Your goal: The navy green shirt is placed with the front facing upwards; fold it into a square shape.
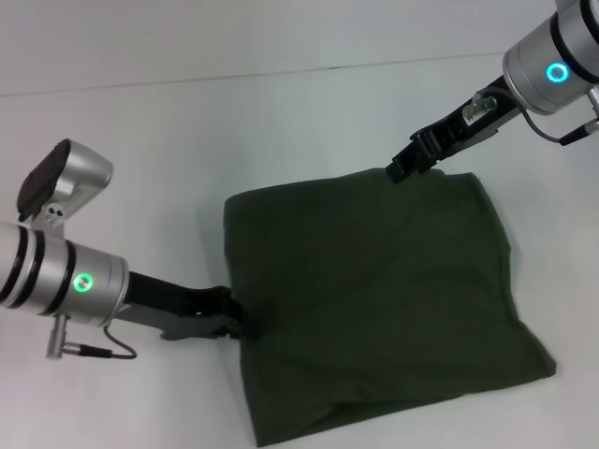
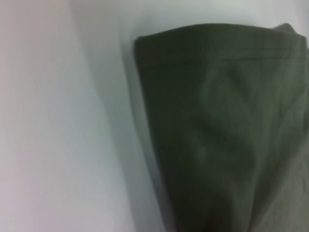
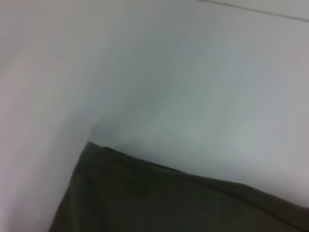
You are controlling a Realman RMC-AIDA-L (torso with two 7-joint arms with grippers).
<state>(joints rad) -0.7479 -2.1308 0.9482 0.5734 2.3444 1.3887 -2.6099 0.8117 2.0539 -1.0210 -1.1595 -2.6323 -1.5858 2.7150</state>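
The navy green shirt (image 1: 374, 299) lies on the white table, folded into a rough square with only plain green cloth showing. My left gripper (image 1: 239, 325) sits low at the shirt's left edge, against the cloth. My right gripper (image 1: 400, 171) is at the shirt's far edge, near its far right corner. In the left wrist view, a folded, hemmed corner of the shirt (image 2: 227, 135) fills the right side of the frame. The right wrist view shows the shirt's far edge (image 3: 169, 203) against the table. Neither wrist view shows its own gripper.
The white table (image 1: 187, 140) stretches around the shirt on all sides. A seam line runs across the table far behind the shirt. The shirt's near edge reaches almost to the bottom of the head view.
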